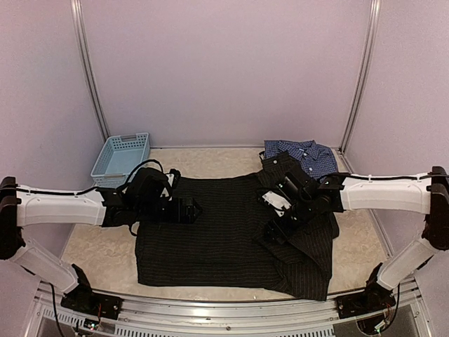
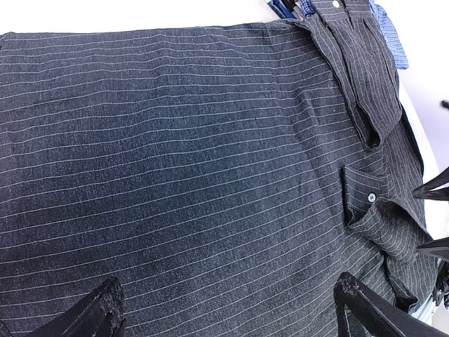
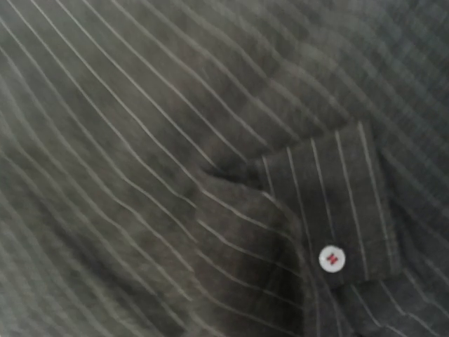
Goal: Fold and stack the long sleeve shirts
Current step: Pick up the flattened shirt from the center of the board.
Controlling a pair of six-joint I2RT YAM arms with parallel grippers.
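Black shirt (image 1: 210, 239) beneath splayed left fingers (image 2: 98, 312).

No text, label, brand or number readable in any view. Black pinstripe shirt (image 1: 210, 239): only stripes. Cuff button (image 3: 332, 258): red thread, no letters. Blue check shirt (image 1: 309, 154), light blue basket (image 1: 144, 151): no legible print.

Left fingers (image 2: 95, 312) spread wide, right fingers (image 2: 429, 189) parted, both pointing inward.

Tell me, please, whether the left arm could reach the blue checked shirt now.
Probably not easily: the blue checked shirt lies at the far right, and the right gripper, over the black shirt, sits between it and the left gripper.
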